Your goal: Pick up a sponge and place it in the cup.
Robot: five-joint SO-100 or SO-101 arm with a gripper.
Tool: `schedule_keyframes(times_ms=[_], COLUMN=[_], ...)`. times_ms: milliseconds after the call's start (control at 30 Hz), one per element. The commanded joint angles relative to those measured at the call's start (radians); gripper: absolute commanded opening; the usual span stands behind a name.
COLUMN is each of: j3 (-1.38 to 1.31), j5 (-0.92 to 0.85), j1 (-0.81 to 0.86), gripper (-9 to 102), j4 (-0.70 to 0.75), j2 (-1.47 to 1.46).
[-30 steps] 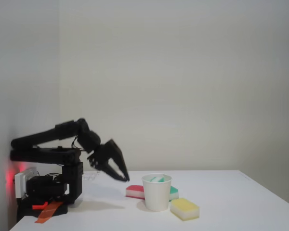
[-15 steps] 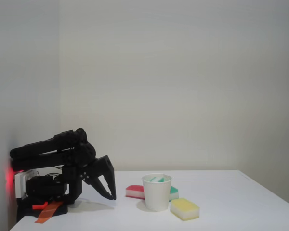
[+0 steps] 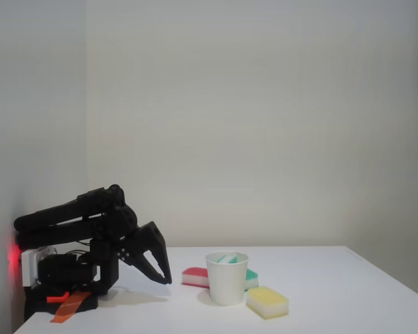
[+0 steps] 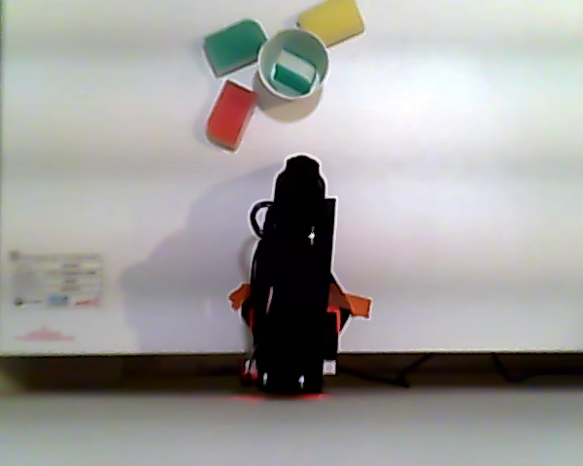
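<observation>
Black claw (image 3: 164,278) with fingers slightly parted, holding nothing, tips angled down just above the white counter (image 3: 334,292), well left of the cup (image 3: 227,278), green-and-white sponge (image 4: 294,73) inside the cup, red, green and yellow sponges beside it

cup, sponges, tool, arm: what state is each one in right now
cup: upright on the table, a sponge inside.
sponge: in the cup, green and white showing.
green sponge: flat on the table beside the cup.
red sponge: flat on the table.
yellow sponge: flat on the table.
tool: open, holding nothing.
arm: folded back over its base.
</observation>
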Motion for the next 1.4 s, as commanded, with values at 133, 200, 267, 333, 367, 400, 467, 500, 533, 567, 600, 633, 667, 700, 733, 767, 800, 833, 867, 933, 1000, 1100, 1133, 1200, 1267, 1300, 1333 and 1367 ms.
schedule_keyframes(times_ms=[133, 200, 267, 333, 367, 400, 467, 500, 533, 567, 600, 633, 667, 700, 733, 767, 800, 833, 867, 933, 1000, 1100, 1133, 1200, 1267, 1300, 1333, 1367], j3=[0.002, 0.002, 0.002, 0.002, 0.002, 0.002, 0.002, 0.002, 0.002, 0.002, 0.002, 0.002, 0.002, 0.002, 0.002, 0.002, 0.002, 0.002, 0.002, 0.002, 0.002, 0.002, 0.002, 0.002, 0.002, 0.002, 0.002, 0.002], j5=[-0.008, -0.008, -0.008, -0.008, -0.008, -0.008, -0.008, -0.008, -0.008, -0.008, -0.008, -0.008, -0.008, -0.008, -0.008, -0.008, -0.008, -0.008, -0.008, -0.008, -0.008, -0.008, -0.008, -0.008, -0.008, -0.008, -0.008, -0.008], j1=[0.005, 0.005, 0.005, 0.005, 0.005, 0.003, -0.009, -0.012, -0.014, -0.014, -0.014, -0.014, -0.014, -0.014, -0.014, -0.014, -0.014, -0.014, -0.014, -0.014, -0.014, -0.014, -0.014, -0.014, -0.014, -0.014, -0.014, -0.014], gripper=[1, 1, 1, 1, 1, 1, 1, 1, 1, 1, 1, 1, 1, 1, 1, 1, 1, 1, 1, 1, 1, 1, 1, 1, 1, 1, 1, 1], j4=[0.083, 0.083, 0.083, 0.083, 0.083, 0.083, 0.083, 0.083, 0.083, 0.083, 0.083, 0.083, 0.083, 0.083, 0.083, 0.083, 0.083, 0.083, 0.083, 0.083, 0.083, 0.083, 0.083, 0.083, 0.083, 0.083, 0.083, 0.083], j2=[-0.002, -0.002, -0.002, -0.002, -0.002, -0.002, -0.002, -0.002, -0.002, -0.002, -0.002, -0.002, -0.002, -0.002, -0.002, -0.002, -0.002, -0.002, -0.002, -0.002, -0.002, -0.002, -0.002, -0.002, -0.002, -0.002, -0.002, -0.002])
